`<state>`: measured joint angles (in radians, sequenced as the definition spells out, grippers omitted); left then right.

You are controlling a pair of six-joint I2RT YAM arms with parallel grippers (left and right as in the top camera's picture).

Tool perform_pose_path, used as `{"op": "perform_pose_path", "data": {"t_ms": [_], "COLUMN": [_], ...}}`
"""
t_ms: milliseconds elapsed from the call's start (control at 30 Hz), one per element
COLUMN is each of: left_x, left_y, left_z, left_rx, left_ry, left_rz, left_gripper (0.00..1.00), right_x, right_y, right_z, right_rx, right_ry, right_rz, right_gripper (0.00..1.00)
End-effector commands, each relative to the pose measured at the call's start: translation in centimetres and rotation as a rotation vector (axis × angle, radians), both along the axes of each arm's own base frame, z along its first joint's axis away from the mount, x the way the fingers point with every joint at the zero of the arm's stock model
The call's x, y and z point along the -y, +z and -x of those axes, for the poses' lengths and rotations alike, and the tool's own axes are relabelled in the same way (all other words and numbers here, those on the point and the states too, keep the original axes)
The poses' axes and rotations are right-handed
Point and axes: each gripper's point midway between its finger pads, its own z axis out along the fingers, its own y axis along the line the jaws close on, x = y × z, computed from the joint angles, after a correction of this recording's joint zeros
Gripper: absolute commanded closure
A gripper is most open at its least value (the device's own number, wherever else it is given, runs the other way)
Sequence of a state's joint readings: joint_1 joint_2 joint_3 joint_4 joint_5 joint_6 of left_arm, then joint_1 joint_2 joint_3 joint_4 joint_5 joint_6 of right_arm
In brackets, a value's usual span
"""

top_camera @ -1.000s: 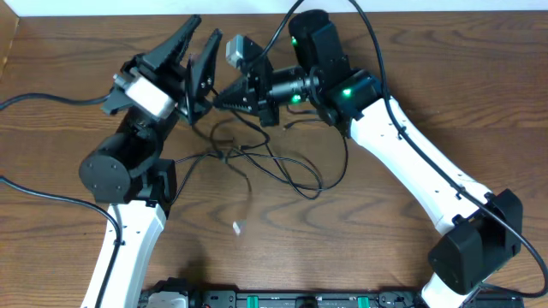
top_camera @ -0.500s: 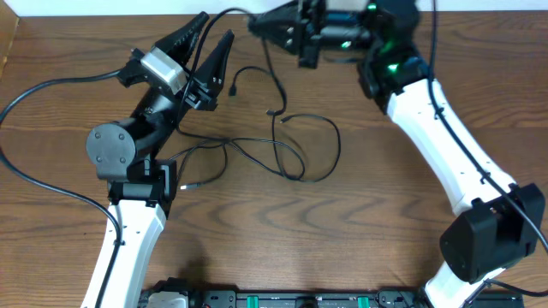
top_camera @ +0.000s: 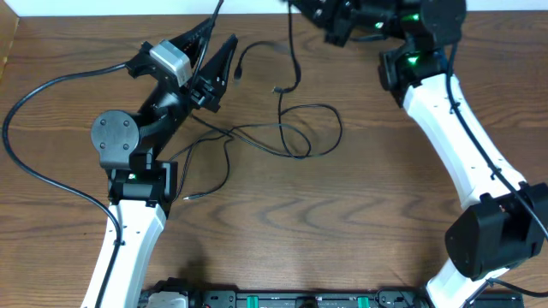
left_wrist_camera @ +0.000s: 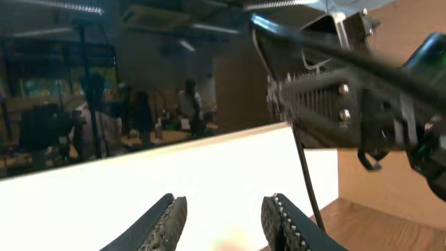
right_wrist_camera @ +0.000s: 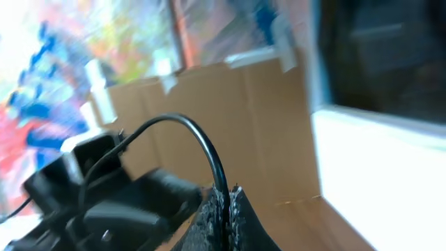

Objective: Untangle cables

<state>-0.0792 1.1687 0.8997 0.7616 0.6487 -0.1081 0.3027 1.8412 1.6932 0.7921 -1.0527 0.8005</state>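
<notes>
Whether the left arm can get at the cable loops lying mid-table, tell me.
Probably yes: the left gripper has open, empty fingers, and nothing stands between it and the cable loops.

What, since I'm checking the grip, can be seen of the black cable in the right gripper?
The cable is a thin, smooth black cord that looks rubber-coated. The right gripper is shut on it, pinching it between both fingers, and from there it arches up and to the left. Seen from overhead, it hangs from the raised gripper near the far edge of the table, down toward the other cables looped on the wood. Whether it threads through those loops cannot be told.
</notes>
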Motion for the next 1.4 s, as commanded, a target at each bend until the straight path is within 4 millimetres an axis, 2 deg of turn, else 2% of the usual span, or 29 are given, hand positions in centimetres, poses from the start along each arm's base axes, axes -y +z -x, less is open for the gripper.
{"op": "perform_pose_path", "data": {"t_ms": [0,200,333,367,433,567,667,800,1067,1100,1167,1267,1367], "left_x": [-0.2,-0.1,-0.2,-0.2,-0.6,-2.5,-4.0,-6.2,-10.7,-10.6,-9.1,-4.6,-0.5], "left_y": [0.7,-1.2,-3.3,-4.0,-5.8,-9.2,-10.6,-11.7,-12.3,-12.3,-12.2,-12.2,-12.7], "left_z": [0.3,-0.4,-1.1,-1.3,-1.8,-3.1,-3.7,-4.3,-4.8,-4.8,-4.7,-3.7,-1.5], "left_rx": [0.007,-0.077,-0.131,-0.146,-0.199,-0.33,-0.386,-0.439,-0.481,-0.479,-0.473,-0.457,-0.463], "left_ry": [0.005,0.01,0.033,0.043,0.081,0.206,0.303,0.433,0.7,0.691,0.603,0.336,0.06], "left_rz": [0.002,-0.017,-0.079,-0.106,-0.151,-0.195,-0.211,-0.212,-0.203,-0.203,-0.208,-0.225,-0.243], "left_gripper": [0.59,0.53,0.41,0.36,0.09,0.08,0.07,0.07,0.07,0.07,0.07,0.07,0.07], "right_x": [2.5,4.9,6.1,6.4,6.8,7.4,7.4,7.4,7.4,7.4,7.3,7.5,7.8], "right_y": [2.1,2.2,1.7,1.5,1.3,1.2,1.2,1.0,0.9,0.8,0.7,0.4,-0.2], "right_z": [-2.6,-4.8,-5.9,-6.2,-6.5,-6.8,-6.9,-7.0,-6.9,-6.9,-7.0,-7.5,-8.4], "right_rx": [-0.034,-0.059,-0.096,-0.103,-0.118,-0.122,-0.125,-0.139,-0.138,-0.14,-0.146,-0.175,-0.225], "right_ry": [-0.145,-0.242,-0.276,-0.285,-0.295,-0.308,-0.308,-0.309,-0.3,-0.298,-0.299,-0.318,-0.353], "right_rz": [-0.104,-0.133,-0.124,-0.123,-0.119,-0.118,-0.119,-0.115,-0.107,-0.105,-0.103,-0.105,-0.111], "right_gripper": [0.99,0.99,0.99,0.99,0.99,0.99,0.99,0.99,0.99,0.99,0.99,0.99,0.99]}}
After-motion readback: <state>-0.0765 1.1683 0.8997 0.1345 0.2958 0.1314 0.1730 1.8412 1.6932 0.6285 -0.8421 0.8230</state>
